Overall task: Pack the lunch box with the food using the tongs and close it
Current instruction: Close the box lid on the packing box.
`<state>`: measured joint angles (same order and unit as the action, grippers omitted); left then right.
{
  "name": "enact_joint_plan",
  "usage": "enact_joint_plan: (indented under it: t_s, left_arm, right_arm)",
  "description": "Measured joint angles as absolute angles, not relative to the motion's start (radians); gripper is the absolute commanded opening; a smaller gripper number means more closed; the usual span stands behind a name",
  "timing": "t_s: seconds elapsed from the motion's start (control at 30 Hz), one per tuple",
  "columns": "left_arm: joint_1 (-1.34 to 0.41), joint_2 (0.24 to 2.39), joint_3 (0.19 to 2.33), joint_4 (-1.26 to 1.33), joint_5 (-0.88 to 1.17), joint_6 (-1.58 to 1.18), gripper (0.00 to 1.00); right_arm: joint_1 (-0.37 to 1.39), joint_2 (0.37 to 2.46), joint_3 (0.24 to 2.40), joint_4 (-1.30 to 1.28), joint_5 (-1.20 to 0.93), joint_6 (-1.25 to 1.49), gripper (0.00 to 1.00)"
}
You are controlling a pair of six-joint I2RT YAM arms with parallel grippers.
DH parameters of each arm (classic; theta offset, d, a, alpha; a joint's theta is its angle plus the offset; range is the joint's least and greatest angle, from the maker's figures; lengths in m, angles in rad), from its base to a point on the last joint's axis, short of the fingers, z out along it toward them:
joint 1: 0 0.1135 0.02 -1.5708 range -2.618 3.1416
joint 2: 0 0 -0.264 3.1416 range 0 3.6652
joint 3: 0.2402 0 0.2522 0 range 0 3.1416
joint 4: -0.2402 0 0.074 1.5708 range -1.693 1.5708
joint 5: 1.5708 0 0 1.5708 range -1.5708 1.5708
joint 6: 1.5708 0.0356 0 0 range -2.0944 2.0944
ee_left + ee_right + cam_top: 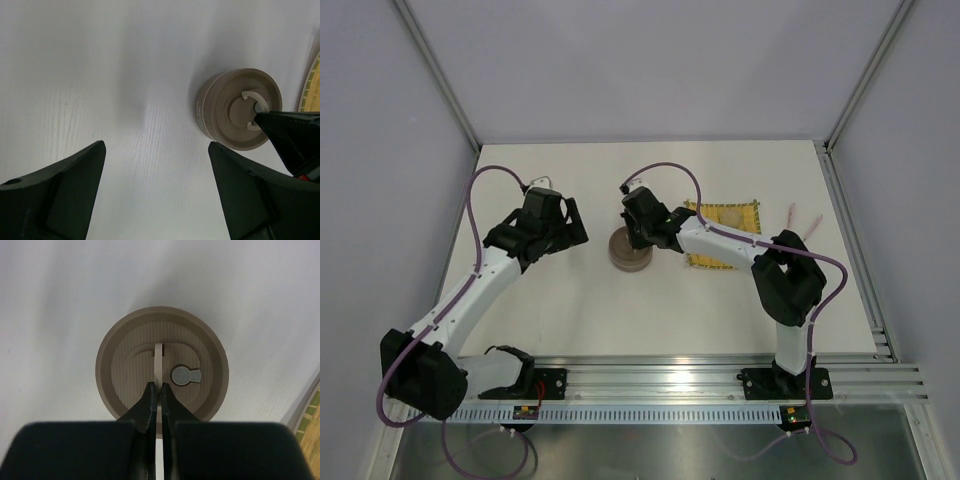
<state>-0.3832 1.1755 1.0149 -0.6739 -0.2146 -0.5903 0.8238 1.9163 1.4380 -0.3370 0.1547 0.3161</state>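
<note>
The lunch box stands on the white table with its round brownish-grey lid on top. My right gripper is shut on the thin upright handle in the lid's middle; from above, the right gripper sits over the tin's far edge. My left gripper hangs open and holds nothing, left of the lunch box and apart from it; the left gripper also shows from above. The slim pale tongs lie at the far right of the table. A round, pale bun-like food shows on the yellow mat.
A square yellow woven mat lies just right of the tin, partly under the right arm; the mat's edge shows in the right wrist view. Grey walls enclose the table, and a metal rail runs along its near edge.
</note>
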Motion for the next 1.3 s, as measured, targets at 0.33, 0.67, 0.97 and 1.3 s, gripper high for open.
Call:
enact_joint_plan:
  t_s: [0.33, 0.67, 0.97, 1.3]
  left_arm:
    - [-0.343, 1.319, 0.98, -0.564, -0.069, -0.651, 0.66]
    - [-0.342, 1.359, 0.981, -0.513, 0.014, -0.656, 0.57]
    - [-0.398, 1.362, 1.038, -0.555, -0.015, -0.636, 0.65]
    - [-0.482, 1.403, 1.134, -0.603, -0.081, -0.645, 0.62]
  right_arm:
    - [0.824, 1.911, 1.438, -0.446, 0.145, 0.355, 0.53]
    - [0.776, 1.786, 1.466, -0.522, 0.149, 0.347, 0.52]
    - [0.664, 1.802, 1.52, -0.617, 0.084, 0.324, 0.53]
    - [0.661, 1.845, 1.549, -0.645, 0.017, 0.299, 0.5]
